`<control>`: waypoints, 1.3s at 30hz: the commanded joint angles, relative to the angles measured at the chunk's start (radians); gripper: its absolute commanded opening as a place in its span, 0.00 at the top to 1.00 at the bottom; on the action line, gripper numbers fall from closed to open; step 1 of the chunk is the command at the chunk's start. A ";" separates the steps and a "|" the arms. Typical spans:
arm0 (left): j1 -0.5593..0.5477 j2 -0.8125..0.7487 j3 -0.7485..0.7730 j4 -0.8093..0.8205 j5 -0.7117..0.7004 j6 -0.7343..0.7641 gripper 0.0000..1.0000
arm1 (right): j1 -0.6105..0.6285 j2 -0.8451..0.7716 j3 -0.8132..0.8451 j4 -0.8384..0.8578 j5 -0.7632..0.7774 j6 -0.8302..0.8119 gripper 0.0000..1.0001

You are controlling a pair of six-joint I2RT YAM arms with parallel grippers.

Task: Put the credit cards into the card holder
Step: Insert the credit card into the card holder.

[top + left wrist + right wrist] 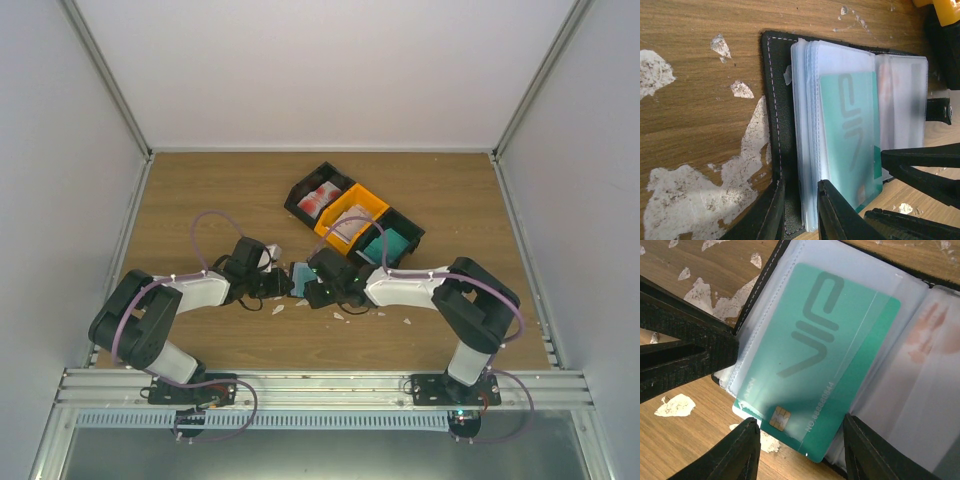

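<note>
Nearest to the top camera, the metal rail [320, 385] is carrying both arm bases. Beyond it the arms are reaching inward over the wooden counter [200, 200], where the left pincer [278, 285] and the right pincer [318, 288] are meeting at the card holder [300, 277], which is lying open near the middle. Behind them three bins are standing in a diagonal row: a far black bin [295, 200] with red-and-white cards, an orange bin [375, 203] with pale cards and a near black bin [410, 232] with teal ones. Some white scraps [278, 309] are lying beside the holder. In the left wrist view, the left pincer's fingers [832, 215] are standing part open over the holder's left edge, with the black cover [777, 100] and the stack of clear sleeves showing between them. The teal card [847, 130] is lying mostly inside the top sleeve. In the right wrist view, the right pincer's fingers [747, 450] are standing apart on either side of the teal card's chip end [780, 417], which is sticking out past the holder's edge over the counter. I cannot tell whether they are pressing on it. The rest of the card is lying among the sleeves.
</note>
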 commanded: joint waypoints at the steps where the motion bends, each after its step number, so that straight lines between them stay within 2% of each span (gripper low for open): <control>1: -0.005 -0.003 -0.001 -0.008 0.018 0.012 0.78 | 0.012 0.036 0.010 0.023 -0.020 -0.011 0.53; 7: -0.005 -0.005 0.000 -0.009 0.021 0.013 0.79 | 0.012 0.033 0.012 0.059 0.006 -0.023 0.53; 13: -0.005 -0.010 0.002 -0.015 0.012 0.016 0.79 | 0.031 -0.014 -0.003 -0.008 0.101 -0.097 0.52; 18: -0.005 -0.006 0.004 -0.015 0.009 0.017 0.79 | 0.072 -0.035 -0.030 -0.009 0.137 -0.210 0.45; 22: -0.005 -0.001 0.005 -0.015 0.009 0.016 0.79 | 0.092 0.000 -0.008 -0.039 0.190 -0.228 0.41; 32: -0.005 -0.002 0.007 -0.015 0.005 0.015 0.79 | 0.105 0.081 0.050 -0.061 0.279 -0.190 0.45; 39: -0.006 -0.005 0.006 -0.015 0.004 0.013 0.79 | 0.111 0.090 0.062 -0.073 0.313 -0.154 0.55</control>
